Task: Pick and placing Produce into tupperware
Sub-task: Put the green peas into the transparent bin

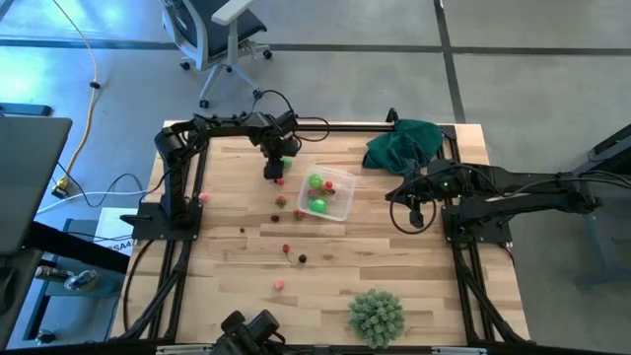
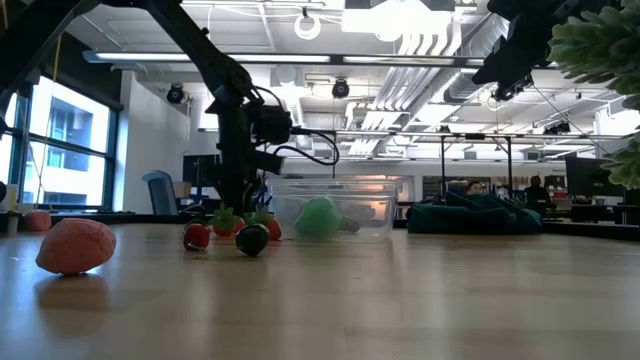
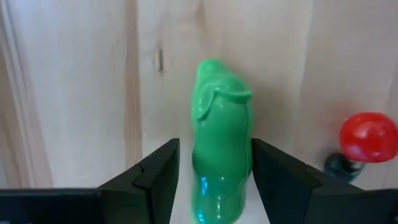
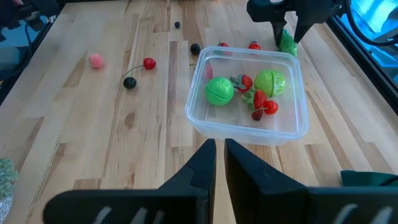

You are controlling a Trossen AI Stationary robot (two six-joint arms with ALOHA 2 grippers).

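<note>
One green produce piece (image 3: 221, 149) sits btwn left gripper (image 3: 214, 171) jaws, not yet clamped; right gripper (image 4: 219, 163) closed, empty.

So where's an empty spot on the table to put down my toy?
Bare wood lies between the tupperware and the spiky ball, and along the left edge below the pink piece. It is crowded left of the tupperware, where small produce is scattered and the left gripper is open around a green piece.

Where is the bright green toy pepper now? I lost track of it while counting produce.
The bright green toy pepper sits between the left gripper fingers, on the wooden table just left of the clear plastic tupperware in the high view.
</note>
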